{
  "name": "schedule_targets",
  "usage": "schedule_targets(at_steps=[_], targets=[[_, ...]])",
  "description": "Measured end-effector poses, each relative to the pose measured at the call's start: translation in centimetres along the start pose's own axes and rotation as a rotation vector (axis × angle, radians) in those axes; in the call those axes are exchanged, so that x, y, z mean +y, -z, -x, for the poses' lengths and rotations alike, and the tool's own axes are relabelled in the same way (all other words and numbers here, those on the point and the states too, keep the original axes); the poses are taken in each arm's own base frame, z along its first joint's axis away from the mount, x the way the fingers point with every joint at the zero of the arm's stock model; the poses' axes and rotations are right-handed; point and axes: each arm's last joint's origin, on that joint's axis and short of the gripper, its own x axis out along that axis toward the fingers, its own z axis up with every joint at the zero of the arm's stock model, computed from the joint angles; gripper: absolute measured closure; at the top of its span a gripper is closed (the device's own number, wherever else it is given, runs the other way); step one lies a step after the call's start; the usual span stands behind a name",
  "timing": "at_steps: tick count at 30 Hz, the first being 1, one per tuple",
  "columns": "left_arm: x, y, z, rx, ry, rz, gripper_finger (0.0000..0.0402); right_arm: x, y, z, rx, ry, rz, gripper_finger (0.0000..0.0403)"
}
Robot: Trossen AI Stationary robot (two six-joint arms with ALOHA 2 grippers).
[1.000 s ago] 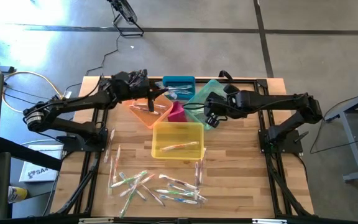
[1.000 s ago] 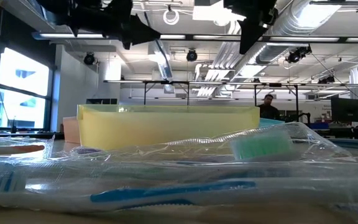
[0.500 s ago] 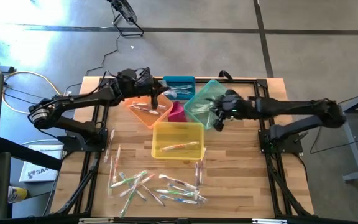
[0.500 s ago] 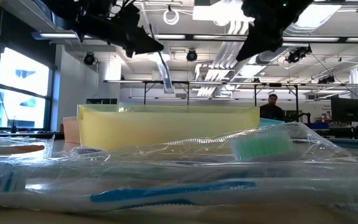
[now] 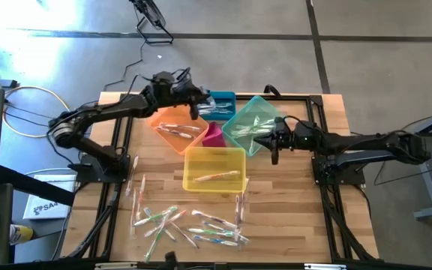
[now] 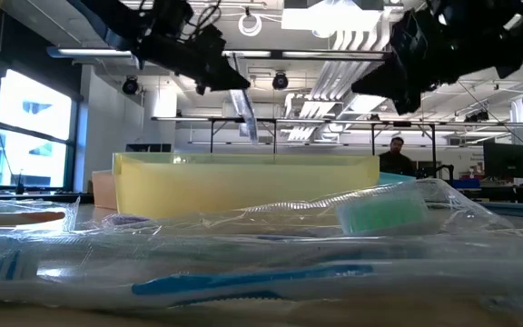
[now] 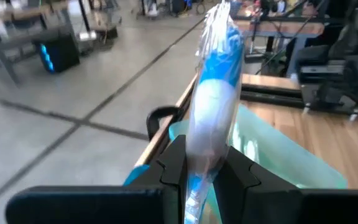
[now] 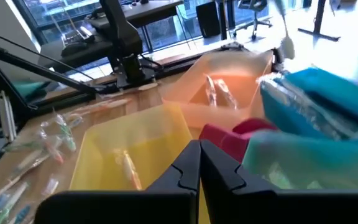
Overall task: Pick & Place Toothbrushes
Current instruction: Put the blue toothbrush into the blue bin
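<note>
Your blue-accented wrapped toothbrush is clamped in the left end effector, above the blue bin. More toothbrushes lie scattered on the desk. Your right end effector, fingers together and empty, hangs beside the green bin.

left gripper raised, clamped on a load | right gripper fingers together, arm extended inward
</note>
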Motion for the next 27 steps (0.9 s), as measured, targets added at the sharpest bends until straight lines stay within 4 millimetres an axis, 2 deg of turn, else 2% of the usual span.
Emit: schedule_targets(at_steps=[5,14,23,27], targets=[[1.6,0.8,-2.7,-0.056,-0.045,0.118,0.0355,-0.4,1.7,0.3,-0.013,-0.002,-0.012,0.0401],[4.5,4.5,-5.2,-0.043,-0.129,0.264,0.0355,-0.4,2.0,0.3,-0.021,-0.004,0.001,0.0401],[4.8,8.4,-7.5,-0.009,-0.171,0.387,0.0355,-0.4,2.0,0.3,-0.021,-0.003,0.002,0.0401],[5.0,9.3,-7.9,0.008,-0.223,0.411,0.0355,-0.4,2.0,0.3,-0.022,0.005,-0.002,0.0401]])
